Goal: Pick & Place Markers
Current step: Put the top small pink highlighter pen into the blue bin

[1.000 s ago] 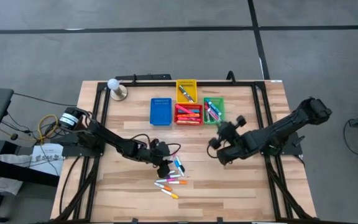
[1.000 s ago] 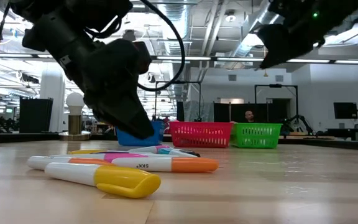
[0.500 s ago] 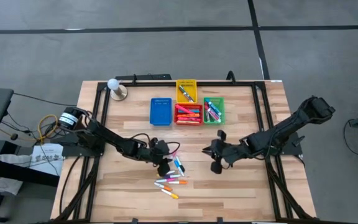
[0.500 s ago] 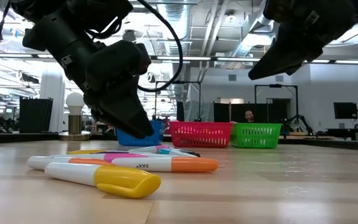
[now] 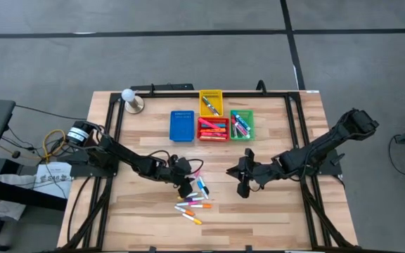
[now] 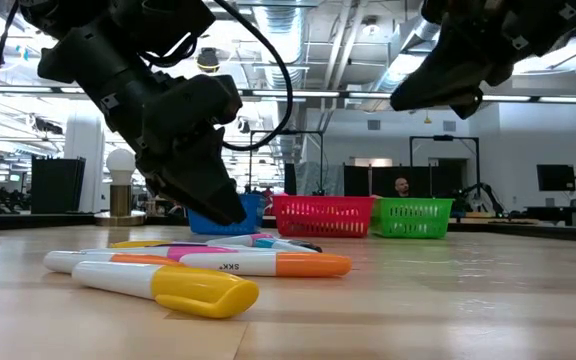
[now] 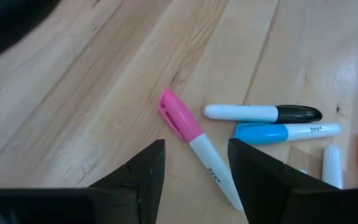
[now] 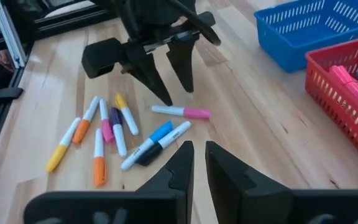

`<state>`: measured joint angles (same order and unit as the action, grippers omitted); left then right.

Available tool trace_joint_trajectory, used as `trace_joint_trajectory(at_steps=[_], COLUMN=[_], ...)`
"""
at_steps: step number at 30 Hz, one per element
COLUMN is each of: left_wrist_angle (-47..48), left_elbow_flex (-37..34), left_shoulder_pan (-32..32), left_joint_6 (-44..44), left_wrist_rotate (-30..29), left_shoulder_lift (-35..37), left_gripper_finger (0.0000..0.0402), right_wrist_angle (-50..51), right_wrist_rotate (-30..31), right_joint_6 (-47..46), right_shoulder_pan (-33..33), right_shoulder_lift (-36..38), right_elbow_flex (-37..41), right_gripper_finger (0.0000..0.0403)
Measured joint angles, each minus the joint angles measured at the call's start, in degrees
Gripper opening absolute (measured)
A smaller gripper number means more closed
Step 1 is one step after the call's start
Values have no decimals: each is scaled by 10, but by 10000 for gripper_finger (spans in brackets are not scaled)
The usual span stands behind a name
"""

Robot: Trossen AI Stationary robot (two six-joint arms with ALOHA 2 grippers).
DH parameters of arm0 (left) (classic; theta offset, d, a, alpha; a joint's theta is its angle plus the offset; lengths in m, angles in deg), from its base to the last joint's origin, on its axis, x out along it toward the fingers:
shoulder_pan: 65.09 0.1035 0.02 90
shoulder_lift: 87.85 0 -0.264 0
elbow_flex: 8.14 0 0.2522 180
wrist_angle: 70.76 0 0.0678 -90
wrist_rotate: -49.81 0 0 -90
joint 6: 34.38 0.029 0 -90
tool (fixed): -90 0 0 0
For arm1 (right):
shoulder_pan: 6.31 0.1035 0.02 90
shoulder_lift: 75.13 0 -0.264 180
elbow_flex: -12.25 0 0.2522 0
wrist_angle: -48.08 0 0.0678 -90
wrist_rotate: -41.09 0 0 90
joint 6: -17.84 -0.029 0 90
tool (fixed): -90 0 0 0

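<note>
On the pale, grained wooden worktop [image 5: 273, 211], your slim plastic markers [image 5: 193, 206] lie loose. Your left gripper [image 7: 194, 163], jaws apart, straddles the pink-capped white marker [image 7: 197, 144] without touching it. Your right gripper [image 8: 197, 155] hovers nearby with jaws nearly together, holding nothing. Square mesh plastic bins [image 5: 213, 128] sit beyond.
</note>
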<state>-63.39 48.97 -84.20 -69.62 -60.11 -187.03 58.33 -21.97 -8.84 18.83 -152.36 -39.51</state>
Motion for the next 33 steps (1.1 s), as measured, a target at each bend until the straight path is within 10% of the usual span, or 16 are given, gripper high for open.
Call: trace_joint_trajectory(at_steps=[33], left_wrist_angle=[-12], left_elbow_flex=[0], left_shoulder_pan=[-14], left_joint_6=[-23], left_wrist_rotate=[-30], left_shoulder_lift=[0], left_gripper_finger=[175], right_wrist_angle=[1], right_wrist_rotate=[2], right_joint_6=[1], right_shoulder_pan=[-18], right_shoulder_lift=[0], right_elbow_flex=[0], right_gripper_finger=[19])
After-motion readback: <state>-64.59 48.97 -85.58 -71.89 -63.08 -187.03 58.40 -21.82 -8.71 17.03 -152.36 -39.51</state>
